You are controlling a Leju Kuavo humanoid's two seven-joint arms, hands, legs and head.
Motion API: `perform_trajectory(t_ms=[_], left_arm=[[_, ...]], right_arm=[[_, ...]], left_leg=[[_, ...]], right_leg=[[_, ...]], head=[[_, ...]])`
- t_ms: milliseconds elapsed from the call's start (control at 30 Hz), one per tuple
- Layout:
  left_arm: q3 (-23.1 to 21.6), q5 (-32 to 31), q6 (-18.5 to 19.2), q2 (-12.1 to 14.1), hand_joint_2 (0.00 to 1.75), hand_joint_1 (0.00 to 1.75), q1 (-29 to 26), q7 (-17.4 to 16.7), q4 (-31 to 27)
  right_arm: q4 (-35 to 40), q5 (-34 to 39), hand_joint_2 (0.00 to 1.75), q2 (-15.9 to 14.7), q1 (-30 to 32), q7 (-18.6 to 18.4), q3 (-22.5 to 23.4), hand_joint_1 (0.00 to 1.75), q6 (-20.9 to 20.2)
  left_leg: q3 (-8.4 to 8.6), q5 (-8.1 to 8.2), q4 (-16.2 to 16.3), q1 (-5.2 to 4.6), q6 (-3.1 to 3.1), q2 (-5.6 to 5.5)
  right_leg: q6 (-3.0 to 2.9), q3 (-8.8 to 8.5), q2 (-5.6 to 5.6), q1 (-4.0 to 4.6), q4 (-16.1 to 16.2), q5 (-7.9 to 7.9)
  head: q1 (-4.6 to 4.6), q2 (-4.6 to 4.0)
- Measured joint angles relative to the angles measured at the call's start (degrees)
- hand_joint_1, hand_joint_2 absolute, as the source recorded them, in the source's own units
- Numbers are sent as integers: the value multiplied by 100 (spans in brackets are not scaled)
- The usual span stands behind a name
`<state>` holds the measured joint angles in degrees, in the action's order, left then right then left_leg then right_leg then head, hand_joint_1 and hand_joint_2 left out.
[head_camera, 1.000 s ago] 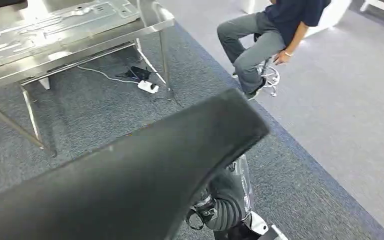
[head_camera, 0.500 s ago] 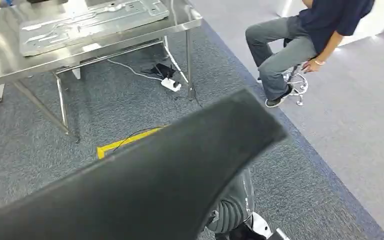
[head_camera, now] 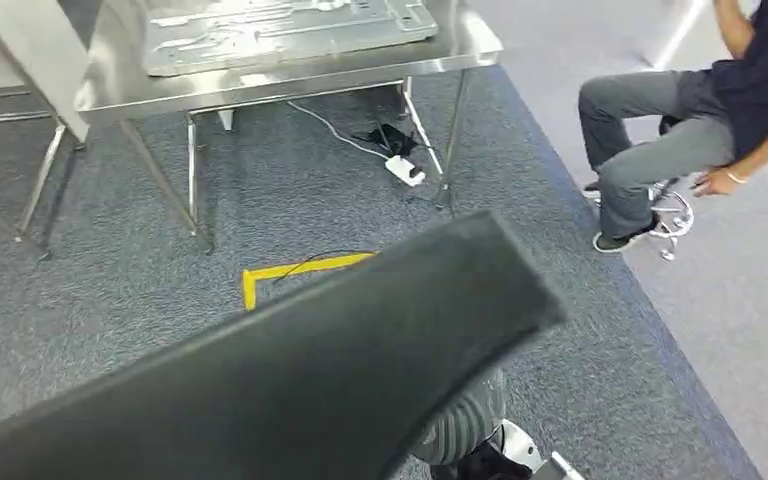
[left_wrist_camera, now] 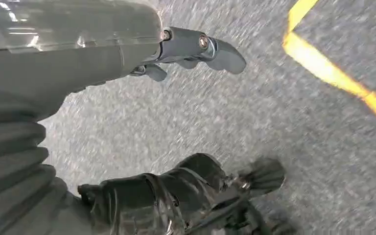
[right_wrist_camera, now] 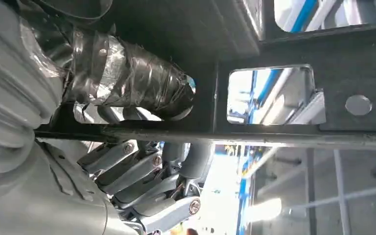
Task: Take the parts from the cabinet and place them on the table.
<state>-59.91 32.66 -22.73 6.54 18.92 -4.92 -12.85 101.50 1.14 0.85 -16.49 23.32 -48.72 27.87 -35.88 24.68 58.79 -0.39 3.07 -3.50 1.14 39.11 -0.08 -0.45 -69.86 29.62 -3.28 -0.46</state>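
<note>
A large black panel part (head_camera: 290, 370) fills the lower part of the head view, carried in front of me and tilted up to the right. My right hand (right_wrist_camera: 142, 186) grips its edge, with fingers (right_wrist_camera: 127, 166) curled around a dark bar of the part (right_wrist_camera: 293, 103), which has rectangular cut-outs. The ribbed right wrist (head_camera: 460, 425) shows under the panel. My left hand (left_wrist_camera: 176, 112) hangs over the carpet, its fingers (left_wrist_camera: 200, 49) and taped thumb (left_wrist_camera: 176, 196) apart with nothing between them. The steel table (head_camera: 290, 75) stands ahead, with a flat metal plate (head_camera: 280, 25) on it.
A person sits on a stool (head_camera: 680, 140) at the right, on the paler floor. A power strip (head_camera: 405, 170) and cables lie under the table. A yellow tape corner (head_camera: 300, 270) marks the carpet in front of it. More steel legs (head_camera: 40, 190) stand at the left.
The camera has turned: table, person and cables have shifted right in the picture, and a corner of the yellow tape mark has come into view. The black panel stays in my right hand.
</note>
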Motion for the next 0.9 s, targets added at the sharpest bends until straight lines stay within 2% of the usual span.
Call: perform_trajectory(t_ms=[33, 67, 100, 167, 200, 233, 267, 300, 333, 367, 400, 433, 467, 533, 567, 600, 633, 700, 733, 767, 800, 867, 900], left_arm=[[0, 28, 2, 4, 175, 0, -26, 17, 0], [0, 35, 15, 11, 175, 0, -43, 17, 0], [0, 35, 24, 22, 175, 0, -42, 17, 0], [0, 26, 70, 109, 175, 0, -61, -18, 0], [0, -13, 42, 137, 175, 0, -69, -77, 0], [0, -77, -9, 195, 175, 0, -71, -153, 0], [0, -132, -66, 186, 175, 0, -72, -219, 0], [0, -194, -107, 188, 175, 0, -51, -277, 0], [0, -258, -146, 188, 175, 0, -22, -306, 0], [0, -293, -164, 188, 175, 0, -3, -324, 0], [0, -324, -182, 188, 175, 0, 10, -330, 0], [0, -339, -221, 181, 175, 0, 16, -348, 0], [0, -339, -260, 177, 175, 0, 27, -400, 0], [0, -326, -313, 175, 175, 0, 68, -485, 0], [0, -319, -336, 164, 175, 0, 97, -520, -2], [0, -300, -361, 151, 175, 0, 137, -538, -2], [0, -282, -365, 146, 175, 0, 144, -538, -2], [0, -271, -348, 131, 175, 0, 124, -514, -4], [0, -267, -337, 131, 175, 0, 116, -481, -4], [0, -251, -330, 131, 175, 0, 104, -452, -7], [0, -208, -326, 131, 175, 0, 102, -411, -7], [0, -83, -326, 153, 175, 0, 51, -293, -7], [0, -26, -326, 168, 175, 0, 6, -251, -7]], right_arm=[[0, -29, 175, 2, -1, 4, 0, 161, 7], [-2, -61, 175, 2, -1, 7, 0, 161, 35], [-7, -83, 175, 4, -1, 11, 0, 161, 46], [-9, -144, 175, 13, -4, 26, 0, 161, 120], [-18, -116, 175, 24, -3, 48, 0, 161, 146], [-24, -32, 175, 42, 0, 96, 0, 161, 175], [-31, 81, 175, 61, 7, 133, 0, 161, 212], [-33, 176, 175, 72, 18, 170, 0, 161, 229], [-29, 240, 175, 70, 39, 199, 9, 161, 238], [-22, 254, 175, 70, 78, 197, 13, 161, 238], [9, 256, 175, 59, 124, 175, 24, 161, 240], [92, 245, 175, 35, 174, 91, 46, 161, 245], [187, 240, 175, 0, 197, 1, 68, 161, 217], [337, 256, 175, -39, 199, -140, 123, 161, 133], [382, 293, 175, -50, 202, -173, 153, 161, 79], [415, 323, 175, -59, 212, -188, 177, 161, 22], [433, 328, 175, -61, 231, -192, 181, 161, -24], [492, 276, 175, -70, 305, -146, 184, 161, -29], [516, 206, 175, -70, 323, -142, 184, 161, 11], [525, 114, 175, -70, 322, -159, 184, 161, 48], [525, -3, 175, -72, 308, -197, 184, 161, 81], [496, -98, 175, -72, 289, -238, 181, 161, 107], [474, -96, 175, -72, 287, -234, 179, 161, 85]], left_leg=[[25, 15, 2, 0, -12, -39], [25, 26, 2, 5, -28, -60], [3, 41, 26, -29, -62, -76], [-13, 27, 0, 9, -128, -93], [2, 18, -25, 17, -160, -98], [17, 33, -29, -18, -202, -100], [-30, 123, 83, 3, -211, 67], [-142, 299, 337, 10, -235, 178], [-365, 534, 805, 33, -269, 241], [-570, 703, 1221, 49, -294, 260], [-757, 804, 1581, 64, -321, 270], [-812, 754, 1675, 88, -341, 283], [-715, 580, 1470, 111, -356, 298], [-236, 112, 553, 144, -370, 339], [-28, 26, 114, 154, -375, 391], [50, 125, 8, 81, -343, 391], [36, 105, 23, 89, -280, 371], [22, 117, 27, 78, -218, 311], [48, 99, 2, 85, -176, 282], [80, 84, -28, 103, -143, 256], [93, 89, -31, 101, -117, 225], [91, 95, -29, 86, -72, 169], [87, 99, -25, 72, -66, 136]], right_leg=[[-35, -235, 36, 1, 555, -297], [-71, -367, 125, 9, 946, -393], [-66, -413, 156, 30, 1047, -353], [-95, -422, 147, 42, 1043, -381], [-123, -429, 146, 46, 1056, -392], [-167, -466, 121, 12, 1135, -425], [-193, -517, 97, -1, 1184, -446], [-209, -530, 84, -8, 1196, -445], [-218, -532, 52, -7, 1195, -440], [-223, -533, 21, -4, 1195, -437], [-225, -531, -4, -4, 1191, -430], [-219, -534, -20, -7, 1188, -425], [-209, -536, -28, -10, 1182, -414], [-169, -542, -29, -26, 1144, -387], [-135, -539, -30, -25, 1116, -362], [-92, -515, -31, 16, 1076, -337], [-74, -509, -56, 15, 1092, -339], [-11, -545, -84, 4, 1122, -339], [28, -555, -112, 2, 1117, -311], [57, -518, -87, -24, 1012, -243], [58, -410, -69, -20, 757, -74], [59, 73, -47, -7, -216, 368], [55, 278, -41, -8, -604, 494]], head=[[2, 0], [13, 0], [9, 0], [2, 0], [7, 0], [2, 0], [-2, 0], [-37, 0], [-35, 0], [-39, 0], [-37, 0], [-44, 0], [-35, 0], [-39, 0], [-39, 0], [-50, 0], [-28, 0], [-29, 0], [-46, 0], [-39, 0], [-9, 0], [26, 0], [20, 0]])
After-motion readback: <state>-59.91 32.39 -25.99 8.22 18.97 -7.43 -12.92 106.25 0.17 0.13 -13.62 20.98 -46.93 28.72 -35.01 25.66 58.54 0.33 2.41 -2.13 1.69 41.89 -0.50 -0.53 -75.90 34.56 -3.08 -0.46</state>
